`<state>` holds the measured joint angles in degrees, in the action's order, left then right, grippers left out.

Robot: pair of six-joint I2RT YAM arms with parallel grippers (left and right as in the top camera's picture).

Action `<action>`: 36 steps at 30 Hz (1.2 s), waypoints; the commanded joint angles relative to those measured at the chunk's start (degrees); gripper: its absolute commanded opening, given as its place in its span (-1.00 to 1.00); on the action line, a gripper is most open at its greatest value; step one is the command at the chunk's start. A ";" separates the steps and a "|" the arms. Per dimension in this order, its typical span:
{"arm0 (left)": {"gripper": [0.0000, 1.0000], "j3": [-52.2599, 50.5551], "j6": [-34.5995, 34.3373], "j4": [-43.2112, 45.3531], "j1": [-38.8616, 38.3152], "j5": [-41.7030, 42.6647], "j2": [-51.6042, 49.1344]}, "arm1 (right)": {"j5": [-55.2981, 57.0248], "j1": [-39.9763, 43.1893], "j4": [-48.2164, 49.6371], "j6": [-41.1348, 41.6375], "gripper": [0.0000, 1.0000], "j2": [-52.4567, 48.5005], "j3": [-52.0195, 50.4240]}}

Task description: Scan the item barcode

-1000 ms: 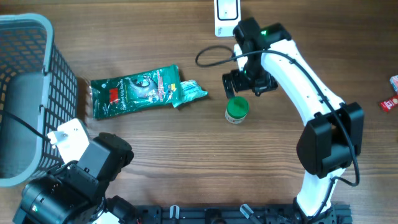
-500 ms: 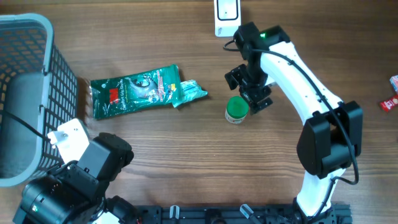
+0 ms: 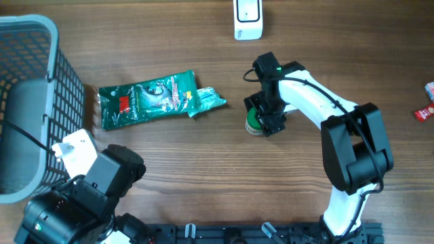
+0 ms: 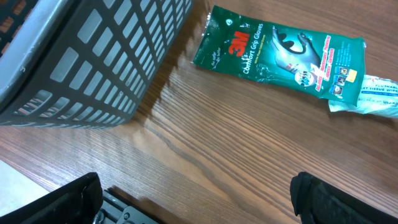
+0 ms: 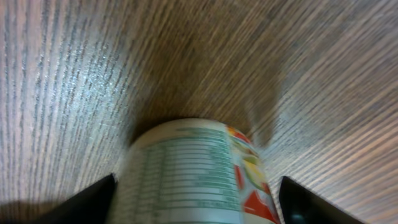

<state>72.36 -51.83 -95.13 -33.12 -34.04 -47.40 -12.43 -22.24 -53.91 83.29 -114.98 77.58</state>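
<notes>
**Green-capped bottle (image 3: 251,122) under the right gripper (image 3: 264,115)**

Wood-grain tabletop (image 3: 203,163) carries every item. The bottle stands upright slightly right of the tabletop's centre, nearer the near edge than the far edge.

Right arm: the base sits at the near edge toward the right corner. The upper link rises from it to an elbow, and the white forearm runs from there toward the left, ending in a wrist bent down over the bottle. The gripper is directly above the bottle. In the right wrist view one dark finger (image 5: 93,199) lies at each side of the printed label, with the bottle between them. The gaps are very narrow, and whether the fingers press on the bottle cannot be told.

Left arm: folded low at the near left corner, beside the grey basket (image 3: 41,41) that occupies the left edge. The left gripper (image 4: 199,205) is spread wide, with nothing between its fingers.

Other items: a green glove packet (image 3: 146,98) lies flat between the basket and the bottle, well apart from the bottle. A white device (image 3: 247,20) sits at the far edge.
</notes>
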 commanded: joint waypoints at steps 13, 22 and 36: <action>1.00 -0.04 -1.16 -0.04 0.42 -0.96 0.09 | -19.89 4.90 -9.07 -42.71 0.27 7.48 3.52; 1.00 -0.04 -1.16 -0.04 0.42 -0.96 0.09 | -32.59 6.29 -26.75 -59.28 0.36 9.99 3.37; 1.00 -0.04 -1.16 -0.04 0.42 -0.96 0.09 | -24.70 6.29 -20.00 -58.95 0.45 9.99 3.37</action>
<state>72.36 -51.83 -95.15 -33.12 -34.04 -47.40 -41.74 -15.81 -76.38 25.32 -105.62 80.18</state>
